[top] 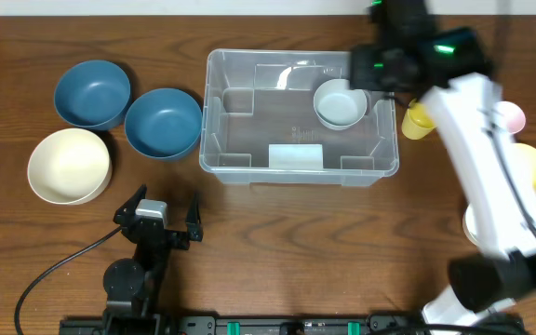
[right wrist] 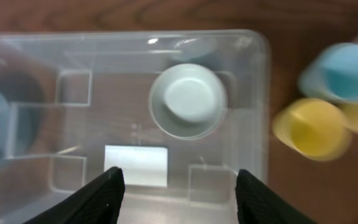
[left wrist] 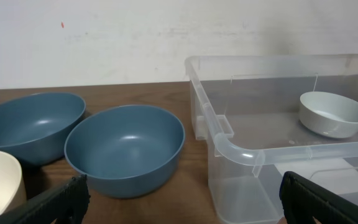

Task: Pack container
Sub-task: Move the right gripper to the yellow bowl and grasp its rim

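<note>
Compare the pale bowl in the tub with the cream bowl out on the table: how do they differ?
Place: the pale bowl sits inside the tub, near its far right corner; the cream bowl stands on the table, left of the tub. Size: the pale bowl looks smaller than the cream bowl. Colour: the pale bowl is greyish white, the cream bowl warmer. Both are round, upright and empty.

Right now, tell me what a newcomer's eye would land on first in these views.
The big clear container sits mid-table, holding just one small pale bowl near its far right corner, with the right hand open above it. To its left stand a blue bowl, a second blue bowl and a cream bowl, all outside it. The left hand rests open near the table's front edge.
</note>
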Robot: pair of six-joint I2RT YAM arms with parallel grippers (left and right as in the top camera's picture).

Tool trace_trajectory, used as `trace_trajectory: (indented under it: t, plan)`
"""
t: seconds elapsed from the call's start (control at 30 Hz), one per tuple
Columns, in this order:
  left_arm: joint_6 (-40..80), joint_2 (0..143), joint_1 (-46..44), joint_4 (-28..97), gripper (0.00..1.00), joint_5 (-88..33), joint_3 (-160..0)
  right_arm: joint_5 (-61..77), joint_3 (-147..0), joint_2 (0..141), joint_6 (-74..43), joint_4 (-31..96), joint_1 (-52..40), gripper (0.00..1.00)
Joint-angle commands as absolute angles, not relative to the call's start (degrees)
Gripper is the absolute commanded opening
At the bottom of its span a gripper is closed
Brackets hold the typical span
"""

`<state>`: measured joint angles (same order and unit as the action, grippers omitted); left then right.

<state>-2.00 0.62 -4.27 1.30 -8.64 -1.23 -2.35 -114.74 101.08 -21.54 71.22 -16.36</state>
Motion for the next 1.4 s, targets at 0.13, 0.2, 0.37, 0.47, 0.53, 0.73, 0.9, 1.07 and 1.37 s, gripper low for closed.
trace_trajectory:
  t: [0.13, 0.2, 0.37, 0.47, 0.53, 0.73, 0.9, 1.07, 1.37]
  plan:
    - [-2.96, 0.34, -4.03, 3.2, 0.98, -9.45, -0.23, -5.08, -115.44, 91.61, -31.68, 82.91, -3.75, 0.6]
    - [-2.96, 0.34, -4.03, 3.2, 0.98, -9.45, -0.23, -6.87, -115.44, 90.48, -32.84, 86.32, 0.19, 0.63]
    - [-2.96, 0.34, -4.03, 3.2, 0.98, -9.45, -0.23, -11.86, -114.28, 90.13, -34.04, 91.18, 10.79, 0.66]
    - [-2.96, 0.34, -4.03, 3.2, 0.98, -9.45, -0.23, -11.81, -111.42, 90.13, -34.98, 90.45, 16.53, 0.68]
    - [-2.96, 0.34, -4.03, 3.2, 0.98, -9.45, -0.23, -11.66, -108.16, 90.13, -35.38, 88.66, 20.6, 0.68]
    - [-2.96, 0.34, -4.03, 3.2, 0.98, -9.45, -0.23, -7.88, -95.85, 90.13, -35.09, 81.3, 30.96, 0.66]
    - [-2.96, 0.34, -4.03, 3.2, 0.98, -9.45, -0.23, -6.13, -85.54, 90.28, -33.19, 71.81, 35.97, 0.63]
    - [-2.96, 0.34, -4.03, 3.2, 0.98, -9.45, -0.23, -5.82, -79.31, 91.59, -32.23, 64.25, 36.91, 0.68]
    - [-2.96, 0.34, -4.03, 3.2, 0.98, -9.45, -0.23, -6.61, -75.13, 96.05, -30.83, 53.15, 37.08, 0.67]
